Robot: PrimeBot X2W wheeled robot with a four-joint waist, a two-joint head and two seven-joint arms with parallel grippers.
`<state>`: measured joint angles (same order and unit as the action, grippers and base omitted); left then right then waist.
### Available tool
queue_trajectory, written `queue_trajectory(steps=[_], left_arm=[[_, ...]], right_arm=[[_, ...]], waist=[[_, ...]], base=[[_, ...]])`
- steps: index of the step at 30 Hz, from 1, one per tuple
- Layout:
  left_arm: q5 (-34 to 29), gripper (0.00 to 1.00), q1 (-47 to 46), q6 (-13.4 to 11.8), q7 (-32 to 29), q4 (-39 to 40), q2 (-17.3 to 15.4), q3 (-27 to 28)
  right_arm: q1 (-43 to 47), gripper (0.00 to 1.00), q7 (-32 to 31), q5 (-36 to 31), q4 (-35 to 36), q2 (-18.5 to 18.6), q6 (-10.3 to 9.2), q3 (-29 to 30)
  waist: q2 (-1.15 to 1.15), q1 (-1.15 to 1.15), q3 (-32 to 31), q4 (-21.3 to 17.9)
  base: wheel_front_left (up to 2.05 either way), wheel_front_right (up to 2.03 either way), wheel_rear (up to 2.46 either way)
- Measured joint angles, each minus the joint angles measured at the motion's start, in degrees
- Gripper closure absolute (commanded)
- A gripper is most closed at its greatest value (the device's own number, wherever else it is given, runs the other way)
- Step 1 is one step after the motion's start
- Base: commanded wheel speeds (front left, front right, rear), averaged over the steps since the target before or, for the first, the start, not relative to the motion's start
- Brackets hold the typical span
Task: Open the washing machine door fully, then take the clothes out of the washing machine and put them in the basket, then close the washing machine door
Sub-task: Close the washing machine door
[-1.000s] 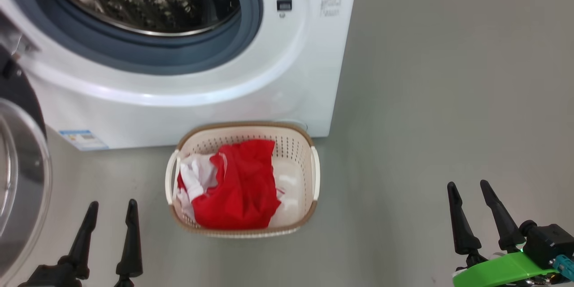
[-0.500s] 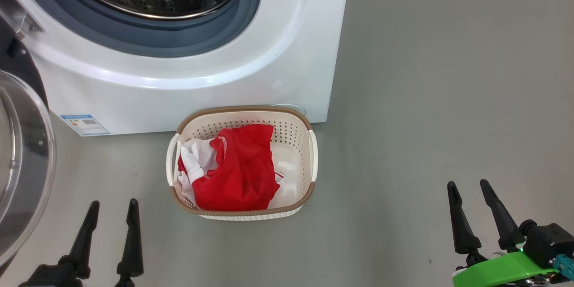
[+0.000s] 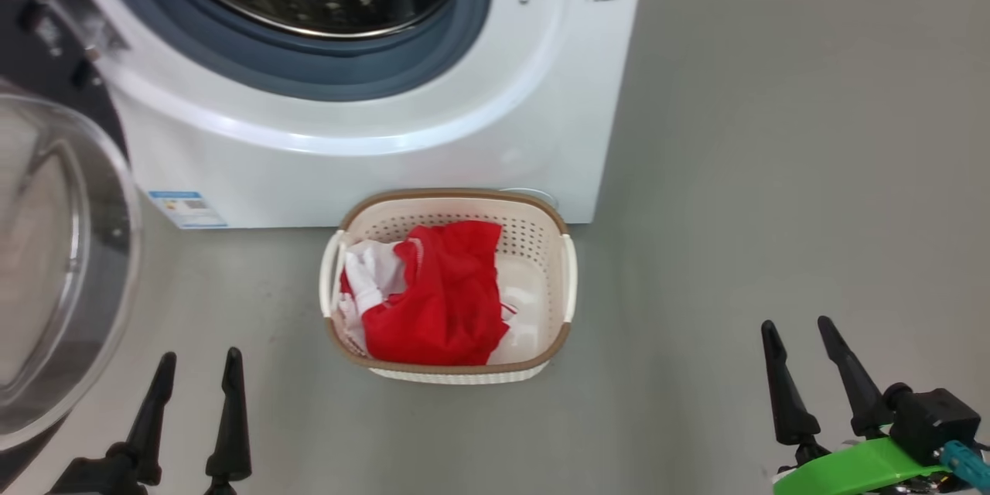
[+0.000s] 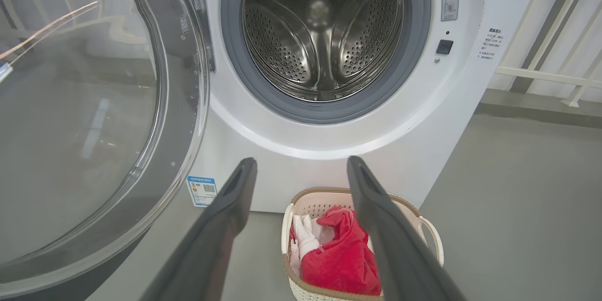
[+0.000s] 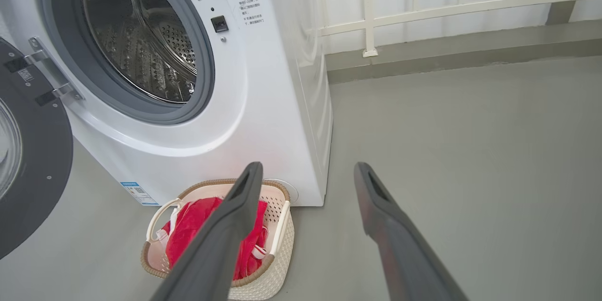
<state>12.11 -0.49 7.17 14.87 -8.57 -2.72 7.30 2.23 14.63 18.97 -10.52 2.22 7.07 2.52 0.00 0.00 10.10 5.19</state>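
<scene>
The white washing machine (image 3: pixel 387 162) stands ahead with its steel drum (image 4: pixel 324 33) bare. Its door (image 3: pixel 54 263) hangs swung wide open at the left, black rim and glass bowl toward me; the left wrist view shows this door (image 4: pixel 84 127) too. On the floor before the machine sits the cream basket (image 3: pixel 562 278) holding the clothes (image 3: pixel 441 302), a red jersey over a white garment. My left gripper (image 3: pixel 199 360) is open and empty, low at the left, just right of the door. My right gripper (image 3: pixel 797 325) is open and empty, far right of the basket.
Grey floor (image 3: pixel 773 170) stretches to the right of the machine. A white railing (image 5: pixel 447 7) and a low grey kerb run along the back wall. A blue label sticker (image 3: pixel 186 209) sits on the machine's lower left front.
The whole head view has shifted: machine, door and basket now sit further right, so the camera moved. Both grippers stay open at the bottom corners.
</scene>
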Motion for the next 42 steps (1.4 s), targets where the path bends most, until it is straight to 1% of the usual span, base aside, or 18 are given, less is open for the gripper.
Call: queue_trajectory(steps=[5,10,13,21,22,26,29,33,37,42], left_arm=[[0.0,0.0,0.6,0.0,0.0,-1.2,0.3,-0.1],[2.7,0.0,1.9,-0.1,0.0,-2.2,0.4,-0.4],[3.6,0.0,2.3,-0.3,0.0,-2.6,0.4,-1.5],[6.0,0.0,4.9,-2.2,0.0,-3.3,0.4,-4.2],[6.6,0.0,5.6,-2.8,0.0,-3.3,0.4,-4.4],[8.3,0.0,6.5,-4.4,0.0,-2.6,0.4,-4.0],[10.3,0.0,6.6,-5.7,0.0,-1.7,0.4,-3.7],[11.6,0.0,7.4,-6.7,0.0,-0.8,0.4,-3.5],[12.8,0.0,7.7,-7.2,0.0,-0.3,0.4,-3.4],[13.2,0.0,7.7,-7.2,0.0,0.4,0.4,-3.3]], right_arm=[[0.0,0.0,0.0,-1.0,-0.7,0.0,0.0,-1.5],[0.0,0.0,0.0,-1.6,-1.4,0.0,0.0,-2.4],[0.1,0.0,0.0,-2.2,-2.0,0.0,0.0,-3.2],[0.2,0.0,0.0,-2.4,-3.0,1.3,0.0,-5.0],[0.2,0.0,0.0,-2.4,-3.3,1.4,0.0,-5.9],[-0.4,0.0,0.0,-2.3,-4.3,2.5,0.0,-9.1],[-2.1,0.0,0.0,-2.3,-5.5,3.5,0.0,-11.2],[-5.0,0.0,0.0,-1.7,-6.6,4.4,0.0,-13.9],[-6.1,0.0,0.0,-1.1,-7.6,4.9,0.0,-14.9],[-6.2,0.0,0.0,-0.8,-7.8,4.9,0.0,-15.5]], waist=[[0.0,0.0,-0.8,3.0],[0.0,0.0,-1.7,6.8],[0.0,0.0,-2.2,9.5],[0.0,0.0,-3.7,17.0],[0.0,0.0,-4.0,18.8],[0.0,0.0,-4.3,21.7],[0.0,0.0,-4.0,23.2],[0.0,0.0,-3.2,24.2],[0.0,0.0,-2.8,24.5],[0.0,0.0,-3.0,24.5]], base=[[0.0,0.0,0.0],[0.0,0.0,0.0],[0.0,0.0,0.0],[0.0,0.0,0.0],[0.0,0.0,0.0],[0.0,0.0,0.0],[0.0,0.0,0.0],[0.0,0.0,0.0],[0.0,0.0,0.0],[0.0,0.0,0.0]])
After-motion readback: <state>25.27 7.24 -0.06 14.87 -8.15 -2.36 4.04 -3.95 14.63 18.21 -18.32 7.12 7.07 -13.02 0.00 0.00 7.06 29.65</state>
